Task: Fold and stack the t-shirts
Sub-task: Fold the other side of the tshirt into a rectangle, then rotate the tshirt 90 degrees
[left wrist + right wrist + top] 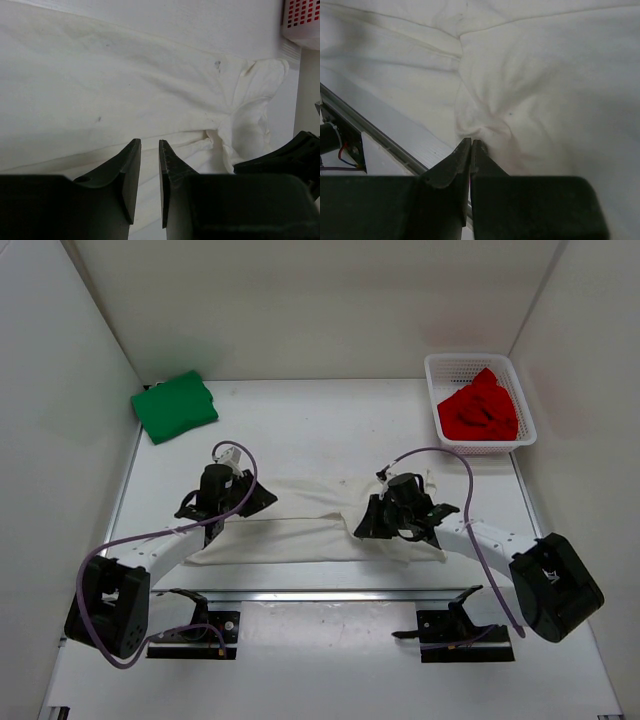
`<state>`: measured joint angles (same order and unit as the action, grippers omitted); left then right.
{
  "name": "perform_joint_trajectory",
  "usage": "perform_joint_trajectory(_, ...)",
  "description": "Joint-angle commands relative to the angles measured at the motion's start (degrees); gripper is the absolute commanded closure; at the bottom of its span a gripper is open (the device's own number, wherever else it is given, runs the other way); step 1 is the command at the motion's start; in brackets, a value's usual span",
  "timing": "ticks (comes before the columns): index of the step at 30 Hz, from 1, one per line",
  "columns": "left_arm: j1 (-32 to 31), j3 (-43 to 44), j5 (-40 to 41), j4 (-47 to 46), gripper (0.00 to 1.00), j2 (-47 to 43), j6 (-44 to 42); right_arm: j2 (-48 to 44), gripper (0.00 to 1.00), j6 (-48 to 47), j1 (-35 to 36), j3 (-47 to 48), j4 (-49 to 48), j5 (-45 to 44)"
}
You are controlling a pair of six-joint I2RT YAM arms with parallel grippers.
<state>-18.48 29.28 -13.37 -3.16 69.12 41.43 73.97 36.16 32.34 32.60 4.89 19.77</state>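
- Where the table (330, 420) meets its near edge, we find the white t-shirt (310, 525) folded into a long band. It runs left to right just beyond the metal edge strip (330, 596).
- Left gripper (150, 145): low over the band's left end. The jaws stand a narrow slit apart, with white cloth showing beyond the gap.
- Right gripper (471, 143): down on the right part of the band. The jaws are pressed together on a small pucker of the white cloth, and creases fan out from the tips.
- Left wrist view: the band's right end bunches into loose, rounded folds.
- Green t-shirt (175, 406): folded into a compact block at the far left corner, well apart from the white one.
- Red t-shirt (480, 412): crumpled inside the white mesh basket (465, 365), which sits at the far right corner.
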Motion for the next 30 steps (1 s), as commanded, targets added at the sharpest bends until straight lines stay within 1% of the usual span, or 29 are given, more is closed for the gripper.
perform_joint_trajectory(1,0.5,1.5,-1.6,-1.8,0.68,-1.7,0.8,-1.9,1.00,3.3,2.2,1.0,-0.1,-1.6)
perform_joint_trajectory(2,0.5,1.6,-1.7,-1.9,0.68,-1.9,0.8,-2.0,1.00,3.6,2.6,1.2,-0.4,-1.7)
perform_joint_trajectory(4,0.5,2.3,-2.0,-2.3,0.68,-1.5,1.1,-1.5,0.93,4.4,3.2,2.1,0.2,-1.0)
perform_joint_trajectory(6,0.4,2.8,-2.6,-2.4,0.67,-1.2,1.4,-1.0,0.80,4.2,2.9,2.2,0.5,0.4)
perform_joint_trajectory(8,0.4,3.2,-2.6,-2.3,0.68,-1.4,1.5,-1.0,0.73,3.0,2.7,2.6,1.8,0.8)
perform_joint_trajectory(9,0.1,3.2,-2.8,-2.6,0.68,-1.4,1.4,-1.5,0.71,2.7,1.9,3.1,3.0,0.9)
perform_joint_trajectory(10,0.0,3.2,-2.5,-2.4,0.67,-1.2,2.0,-2.0,0.70,1.2,1.4,4.0,3.8,0.8)
perform_joint_trajectory(11,-0.7,3.4,-2.4,-2.8,0.67,-0.6,2.0,-2.5,0.71,0.0,0.0,4.1,4.6,0.1)
perform_joint_trajectory(12,-1.3,3.9,-2.3,-3.1,0.68,-0.5,2.0,-3.7,0.78,-0.3,-1.9,4.1,4.9,-1.6)
perform_joint_trajectory(13,-2.3,4.2,-1.6,-3.2,0.68,-0.1,2.0,-5.3,0.88,-0.6,-2.9,4.0,3.7,-2.2)
perform_joint_trajectory(15,-4.7,5.5,-1.1,-3.9,0.67,2.6,1.8,-7.0,1.00,0.0,-9.9,2.2,0.2,-2.5)
perform_joint_trajectory(17,-5.1,6.8,-1.0,-5.4,0.67,5.5,4.0,-6.9,1.00,0.7,-15.3,0.6,-3.0,-2.8)
perform_joint_trajectory(18,-4.0,6.6,-3.3,-8.2,0.67,7.6,5.9,-6.4,1.00,0.5,-17.9,0.3,-4.3,-4.2)
perform_joint_trajectory(19,-2.9,5.5,-5.4,-13.1,0.68,8.3,9.7,-5.1,1.00,0.7,-19.1,0.4,-6.9,-5.5)
perform_joint_trajectory(20,-1.7,4.3,-7.9,-15.3,0.69,10.6,12.8,-2.9,1.00,0.1,-20.8,1.1,-7.4,-6.9)
perform_joint_trajectory(21,-0.3,4.2,-8.3,-17.2,0.69,12.5,14.0,-1.5,1.00,-0.4,-22.6,2.1,-8.6,-8.1)
perform_joint_trajectory(22,1.0,4.0,-8.8,-18.3,0.69,13.7,15.1,1.2,1.00,-0.3,-23.6,2.3,-9.4,-10.4)
perform_joint_trajectory(24,1.9,3.5,-8.6,-18.2,0.69,16.7,15.8,7.0,1.00,-0.5,-26.1,4.0,-10.7,-11.9)
perform_joint_trajectory(25,3.2,3.0,-9.0,-19.7,0.69,17.8,16.4,8.2,1.00,0.2,-28.0,4.1,-11.4,-12.6)
perform_joint_trajectory(27,5.5,-0.2,-9.1,-22.1,0.69,19.5,18.8,13.6,1.00,0.7,-30.8,4.6,-12.3,-12.3)
perform_joint_trajectory(29,8.9,-2.5,-10.3,-25.4,0.70,20.6,20.9,15.9,1.00,1.8,-33.9,3.9,-13.1,-11.3)
perform_joint_trajectory(30,10.1,-4.3,-11.1,-25.9,0.71,22.0,21.8,16.3,0.99,1.8,-35.2,3.3,-14.6,-9.2)
